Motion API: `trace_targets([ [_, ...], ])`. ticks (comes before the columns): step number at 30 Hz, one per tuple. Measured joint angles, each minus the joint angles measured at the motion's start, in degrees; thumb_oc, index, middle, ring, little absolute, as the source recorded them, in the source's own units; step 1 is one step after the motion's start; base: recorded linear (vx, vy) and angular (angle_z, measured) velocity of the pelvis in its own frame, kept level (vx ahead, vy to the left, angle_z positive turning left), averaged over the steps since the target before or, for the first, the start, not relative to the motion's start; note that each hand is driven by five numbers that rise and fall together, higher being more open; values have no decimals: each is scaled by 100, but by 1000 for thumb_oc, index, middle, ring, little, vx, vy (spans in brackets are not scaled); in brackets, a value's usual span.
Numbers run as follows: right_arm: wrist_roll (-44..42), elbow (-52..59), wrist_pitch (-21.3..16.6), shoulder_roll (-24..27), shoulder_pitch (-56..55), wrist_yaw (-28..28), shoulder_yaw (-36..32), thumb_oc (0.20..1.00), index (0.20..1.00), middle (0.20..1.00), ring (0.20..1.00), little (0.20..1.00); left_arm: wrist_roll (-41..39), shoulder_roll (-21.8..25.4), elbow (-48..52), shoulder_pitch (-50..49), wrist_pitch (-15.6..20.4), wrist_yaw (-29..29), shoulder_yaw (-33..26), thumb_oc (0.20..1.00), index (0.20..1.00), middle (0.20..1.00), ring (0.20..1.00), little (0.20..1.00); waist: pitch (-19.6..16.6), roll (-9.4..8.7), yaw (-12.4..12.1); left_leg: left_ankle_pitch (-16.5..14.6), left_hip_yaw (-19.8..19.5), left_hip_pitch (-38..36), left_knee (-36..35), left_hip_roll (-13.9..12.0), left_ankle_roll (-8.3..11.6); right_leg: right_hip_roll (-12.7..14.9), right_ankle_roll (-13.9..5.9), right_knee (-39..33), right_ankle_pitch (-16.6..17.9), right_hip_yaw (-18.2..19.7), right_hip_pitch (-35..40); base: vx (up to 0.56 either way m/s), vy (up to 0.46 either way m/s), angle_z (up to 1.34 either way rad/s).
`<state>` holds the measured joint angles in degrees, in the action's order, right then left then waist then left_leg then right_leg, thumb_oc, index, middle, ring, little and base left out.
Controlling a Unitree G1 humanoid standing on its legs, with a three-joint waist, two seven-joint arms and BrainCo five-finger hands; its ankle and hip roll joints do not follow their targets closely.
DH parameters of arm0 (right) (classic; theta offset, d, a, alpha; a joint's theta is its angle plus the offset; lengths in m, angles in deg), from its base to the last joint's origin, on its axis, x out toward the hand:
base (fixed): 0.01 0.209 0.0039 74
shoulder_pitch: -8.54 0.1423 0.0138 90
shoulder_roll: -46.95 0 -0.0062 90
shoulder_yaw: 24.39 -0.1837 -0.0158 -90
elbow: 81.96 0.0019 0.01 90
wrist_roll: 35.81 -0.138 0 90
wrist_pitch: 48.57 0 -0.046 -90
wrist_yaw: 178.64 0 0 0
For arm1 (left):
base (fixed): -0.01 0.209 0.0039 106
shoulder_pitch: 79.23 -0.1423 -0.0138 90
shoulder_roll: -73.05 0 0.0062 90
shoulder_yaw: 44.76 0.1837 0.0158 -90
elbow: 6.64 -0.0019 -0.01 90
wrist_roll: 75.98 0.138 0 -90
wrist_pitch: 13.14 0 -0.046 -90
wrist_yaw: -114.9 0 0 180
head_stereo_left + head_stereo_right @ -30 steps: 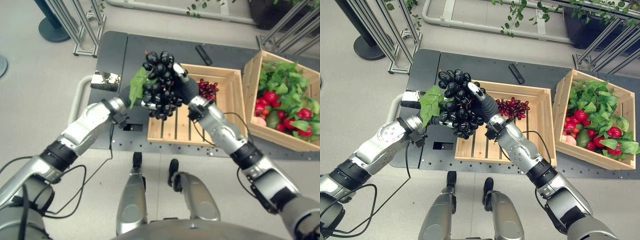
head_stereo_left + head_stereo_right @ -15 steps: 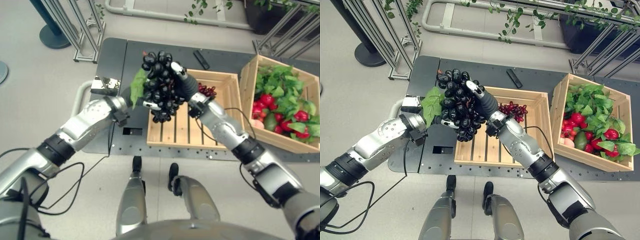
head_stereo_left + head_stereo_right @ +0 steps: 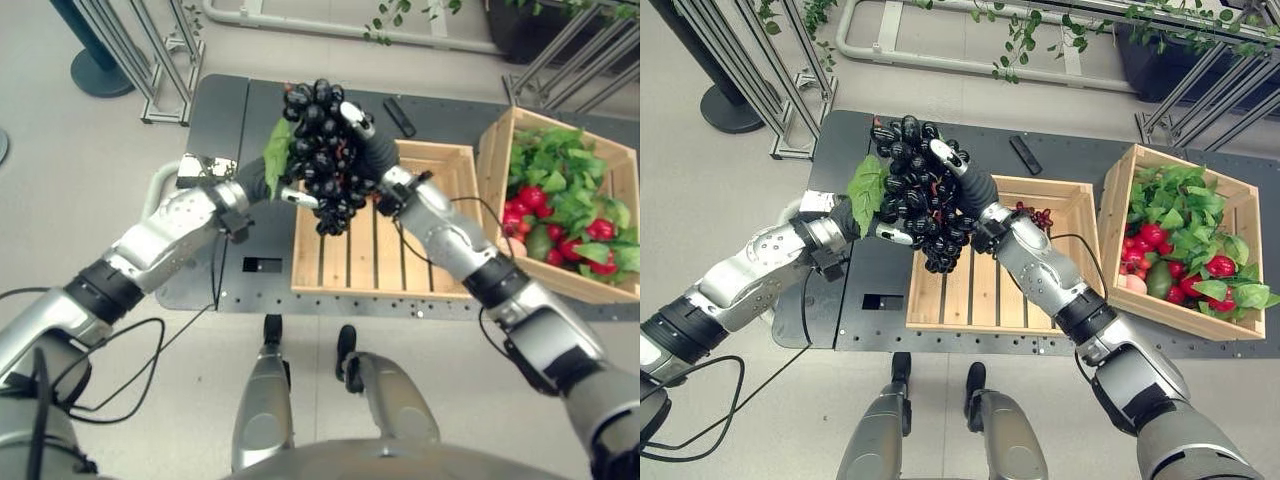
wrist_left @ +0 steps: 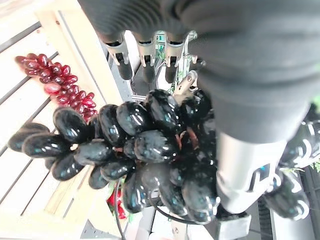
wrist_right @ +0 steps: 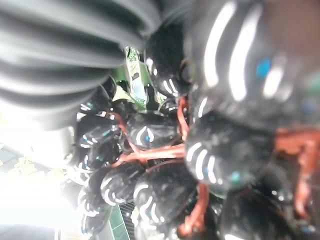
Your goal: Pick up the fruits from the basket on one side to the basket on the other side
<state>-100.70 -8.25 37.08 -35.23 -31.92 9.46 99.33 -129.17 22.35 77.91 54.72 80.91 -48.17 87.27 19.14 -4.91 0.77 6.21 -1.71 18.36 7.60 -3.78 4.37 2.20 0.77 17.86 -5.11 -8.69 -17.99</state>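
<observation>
Place: a robot test lab or demo hall | Signs: grey floor (image 3: 730,60), metal frame legs (image 3: 780,70), a dark perforated work table (image 3: 865,310), wooden crates (image 3: 1185,315) holding fake fruit

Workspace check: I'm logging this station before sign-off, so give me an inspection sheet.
Surface: dark table.
Job's things: black grape bunch with green leaf, held up over the slatted crate; red grapes in that crate's far corner; second crate full of greens and red fruit.
Clutter: black remote; shiny block.
Robot hands: left robot hand and right robot hand both at the bunch; grips unclear.
Cables: black, along both arms.
Surroundings: metal frames, plants.
</observation>
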Motion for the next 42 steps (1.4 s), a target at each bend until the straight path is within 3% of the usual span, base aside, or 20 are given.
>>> trace_targets([
  [17, -3, -187, -5, -80, 7, -163, 116, 200, 200, 200, 200, 200, -211, 89, -67, 241, -181, -50, 403, 1000, 1000, 1000, 1000, 1000, -53, -86, 1, -18, 4, -57, -4, 0, 7, -3, -17, -36, -11, 10, 68, 0, 0, 0],
  [26, -6, -216, -7, -59, 6, -262, 119, 200, 200, 200, 200, 200, -212, -217, -191, 243, -222, -124, 398, 1000, 1000, 1000, 1000, 1000, -86, -116, 8, -28, 4, -57, -6, 0, 8, -4, -13, -78, -1, 12, 81, 0, 0, 0],
  [37, -8, -216, -8, -52, 7, -270, 119, 200, 200, 200, 200, 200, -215, -255, -192, 243, -255, -139, 401, 1000, 1000, 1000, 1000, 1000, -90, -116, 12, -34, 4, -62, -6, -2, 14, -5, 1, -83, 8, 15, 80, 0, 0, 0],
  [38, -8, -216, -7, -53, 7, -270, 119, 200, 200, 200, 200, 200, -215, -255, -192, 243, -255, -141, 402, 589, 589, 589, 589, 589, -90, -115, 12, -34, 4, -62, -6, -2, 14, -5, 1, -83, 8, 15, 80, 0, 0, 0],
  [40, -10, -216, -7, -54, 7, -273, 119, 200, 200, 200, 200, 200, -216, -255, -192, 243, -256, -141, 403, 200, 200, 200, 200, 200, -92, -116, 10, -35, 4, -62, -6, -2, 14, -5, 1, -84, 8, 16, 80, 0, 0, 0],
  [42, -16, -216, -7, -53, 7, -274, 119, 200, 200, 200, 200, 200, -219, -256, -192, 243, -256, -143, 403, 200, 200, 200, 200, 200, -92, -116, 10, -35, 4, -62, -6, -2, 14, -5, 1, -85, 8, 16, 80, 0, 0, 0],
])
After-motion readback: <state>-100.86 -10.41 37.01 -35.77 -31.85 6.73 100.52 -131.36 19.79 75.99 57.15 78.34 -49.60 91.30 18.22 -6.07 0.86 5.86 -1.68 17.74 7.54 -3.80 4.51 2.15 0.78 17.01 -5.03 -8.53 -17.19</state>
